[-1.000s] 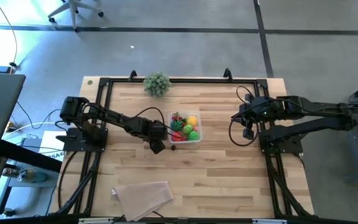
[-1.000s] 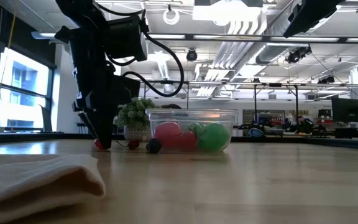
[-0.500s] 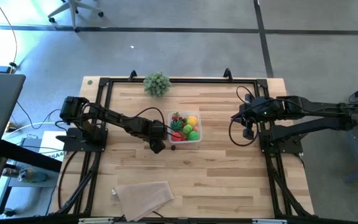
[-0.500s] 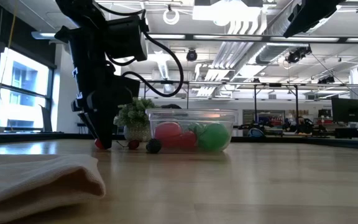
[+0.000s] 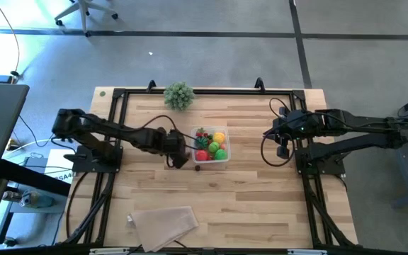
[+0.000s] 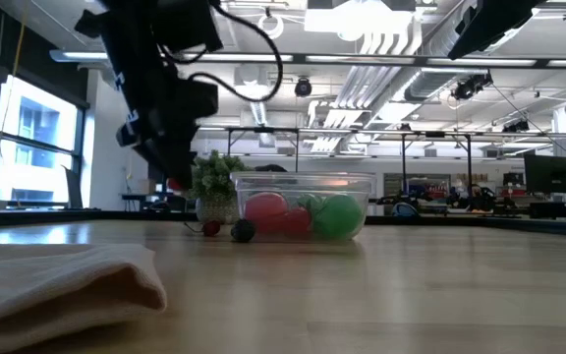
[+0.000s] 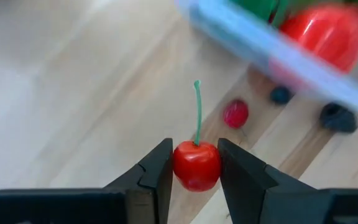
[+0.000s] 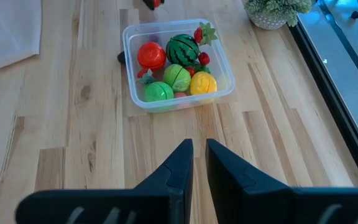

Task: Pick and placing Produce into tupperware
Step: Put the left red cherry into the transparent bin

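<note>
red glossy toy cherry (image 7: 196, 165), pinched in the left gripper (image 7: 194, 163), has just lifted off the table at 9 o'clock of the clear plastic tupperware (image 5: 211, 145), ready for dropping in; right gripper (image 8: 195, 163) waits, jaws pressed together.

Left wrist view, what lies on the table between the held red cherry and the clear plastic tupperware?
A small red berry-like piece lies on the bare wood between the cherry and the tupperware wall, seen in the left wrist view.

A pale planked wooden table (image 5: 246, 191) stands on a grey concrete floor (image 5: 211, 57) crossed by dark lines; bright windows (image 6: 28, 147) and white ceiling pipes (image 6: 381, 39) fill the open hall beyond.
</note>
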